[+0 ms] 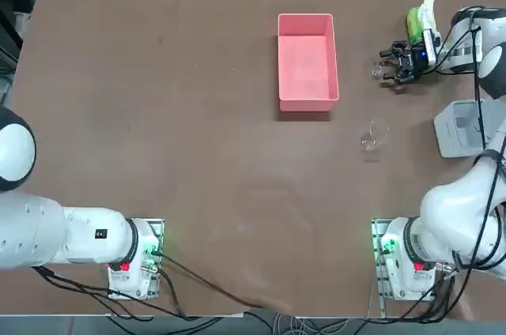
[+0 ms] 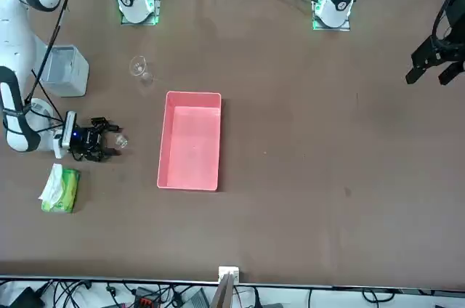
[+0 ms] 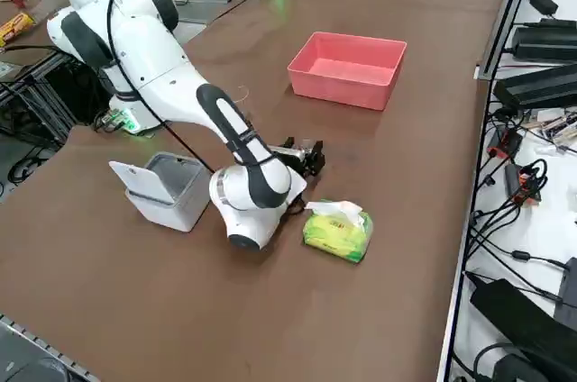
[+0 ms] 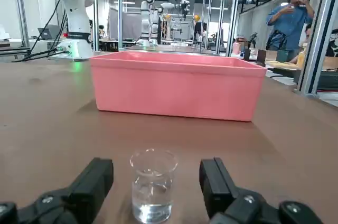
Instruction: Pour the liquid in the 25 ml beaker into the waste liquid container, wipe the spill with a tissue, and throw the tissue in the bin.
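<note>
The brown table (image 1: pixel 198 153) fills the top view, and the working right arm (image 3: pixel 162 67) reaches across its right half, bending low so its wrist lies nearly level with the tabletop. The waste liquid container (image 1: pixel 307 61), a pink low-walled tray, sits upright at about 1 o'clock from the table's middle in the top view, and its inside looks bare. The bin (image 1: pixel 460 128), a grey-white box with an open rectangular mouth, stands at about 3 o'clock near the right edge. A green tissue pack (image 1: pixel 417 24) lies at about 2 o'clock, with the tissue (image 1: pixel 428 11) sticking up white and crumpled from its top. The right gripper (image 1: pixel 395 65) rests low beside that pack, pointing toward the pink tray, with its fingers (image 4: pixel 92 182) spread wide apart and clamped on nothing. The larger clear glass beaker (image 1: pixel 375 136) stands by itself left of the bin in the top view, at roughly 3 o'clock from centre, well apart from the tray. The 25 ml beaker (image 4: pixel 152 193) stands upright on the table between the two spread fingers, touching neither, with a little clear liquid in its bottom; the pink tray lies straight beyond it in the wrist view.
</note>
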`<act>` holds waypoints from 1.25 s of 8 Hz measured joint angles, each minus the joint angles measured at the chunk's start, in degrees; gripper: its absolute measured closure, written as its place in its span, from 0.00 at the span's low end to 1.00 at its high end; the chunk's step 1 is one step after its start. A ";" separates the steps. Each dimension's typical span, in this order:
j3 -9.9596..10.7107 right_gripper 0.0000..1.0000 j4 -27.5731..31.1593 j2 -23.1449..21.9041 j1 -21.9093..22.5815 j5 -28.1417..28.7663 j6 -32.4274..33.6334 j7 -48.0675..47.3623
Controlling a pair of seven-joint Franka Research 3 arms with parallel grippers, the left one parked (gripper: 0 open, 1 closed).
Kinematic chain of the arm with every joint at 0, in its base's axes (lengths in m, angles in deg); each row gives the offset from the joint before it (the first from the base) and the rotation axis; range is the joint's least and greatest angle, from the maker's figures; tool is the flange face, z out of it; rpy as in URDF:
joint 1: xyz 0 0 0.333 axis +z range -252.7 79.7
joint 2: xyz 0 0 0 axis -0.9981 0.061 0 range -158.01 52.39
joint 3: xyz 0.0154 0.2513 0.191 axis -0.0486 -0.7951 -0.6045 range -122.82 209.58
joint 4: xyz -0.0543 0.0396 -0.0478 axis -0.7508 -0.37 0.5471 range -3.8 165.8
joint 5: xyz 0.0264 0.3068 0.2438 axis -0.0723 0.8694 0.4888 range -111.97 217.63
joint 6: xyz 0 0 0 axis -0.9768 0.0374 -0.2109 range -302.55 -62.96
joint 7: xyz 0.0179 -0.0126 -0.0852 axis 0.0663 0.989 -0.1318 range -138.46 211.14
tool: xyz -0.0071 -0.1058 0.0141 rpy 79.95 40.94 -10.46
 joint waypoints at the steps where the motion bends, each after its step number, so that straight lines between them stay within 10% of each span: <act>1: 0.01 0.00 -0.06 0.00 0.14 0.00 -0.22 -0.04; 10: 0.96 0.00 -0.56 -0.10 1.61 0.00 -1.07 -0.24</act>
